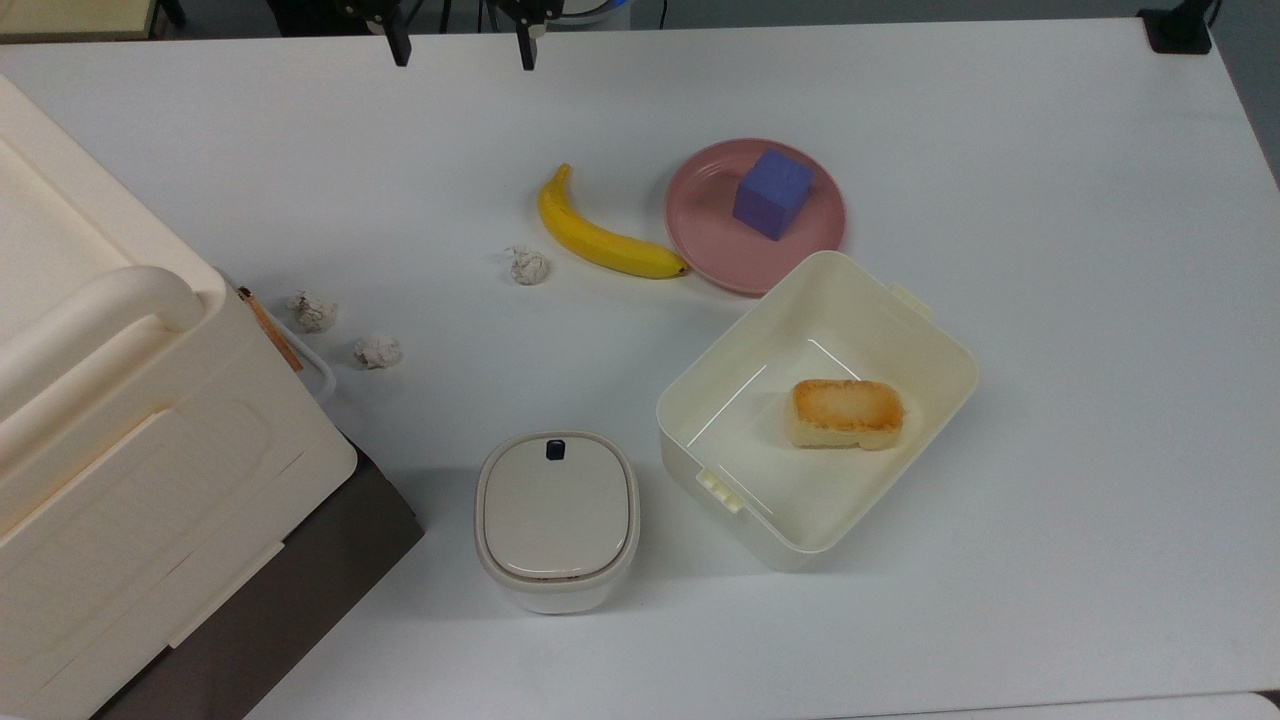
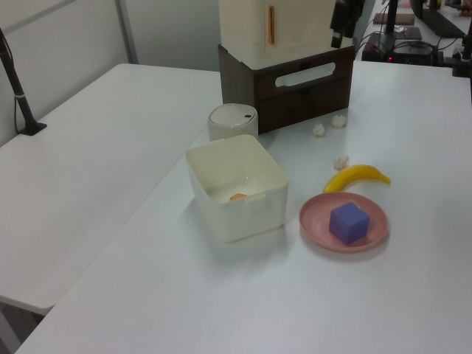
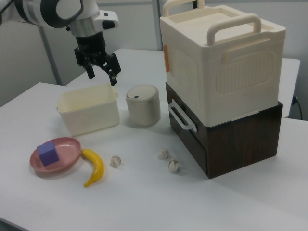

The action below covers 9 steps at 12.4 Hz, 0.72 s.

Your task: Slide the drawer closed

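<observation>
Gripper (image 1: pixel 463 45) hangs in the air with nothing in it. Its two fingers are spread wide apart. It is up over the table's (image 1: pixel 1050 200) far edge in the top view, well apart from the drawer.

Next come three little paper balls (image 1: pixel 378 351). They lie on the table just in front of the drawer.

Past them is the drawer (image 3: pixel 190 137). It sits by the table edge on the top view's left, under a big cream box (image 3: pixel 221 62). Its dark front looks flat with the brown case, so I think it is shut or very nearly shut. I cannot see a gap.

If it needs one more push, I would bring the gripper down low and press on the dark front, right by the white handle (image 3: pixel 181 117). I would push slow and straight, and stay under the cream box. I would also come in over the paper balls so I do not sweep them along.

The drawer's front faces the paper balls and the middle of the table. Its long side runs with the handle, across the front. It slides straight back, away from the balls.
</observation>
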Tool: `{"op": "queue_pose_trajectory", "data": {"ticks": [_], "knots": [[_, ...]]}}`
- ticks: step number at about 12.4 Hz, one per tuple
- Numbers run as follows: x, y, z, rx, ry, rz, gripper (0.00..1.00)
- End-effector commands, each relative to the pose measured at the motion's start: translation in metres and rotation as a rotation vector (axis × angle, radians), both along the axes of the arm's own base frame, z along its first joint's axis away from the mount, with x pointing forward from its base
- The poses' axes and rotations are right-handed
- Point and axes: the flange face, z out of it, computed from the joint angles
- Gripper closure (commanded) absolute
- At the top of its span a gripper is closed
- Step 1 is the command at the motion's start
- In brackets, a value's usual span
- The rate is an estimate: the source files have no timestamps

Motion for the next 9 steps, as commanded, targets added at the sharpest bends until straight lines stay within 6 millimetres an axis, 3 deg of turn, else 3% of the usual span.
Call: {"op": "queue_pose_trajectory", "data": {"ticks": [1,3,9], "knots": [[-0.011,-0.028,-0.004,-0.017,0.033,0.031,0.0],[-0.015,-0.042,-0.005,-0.006,0.048,-0.047,0.0],[-0.015,-0.041,-0.002,-0.001,0.048,-0.088,0.0]]}}
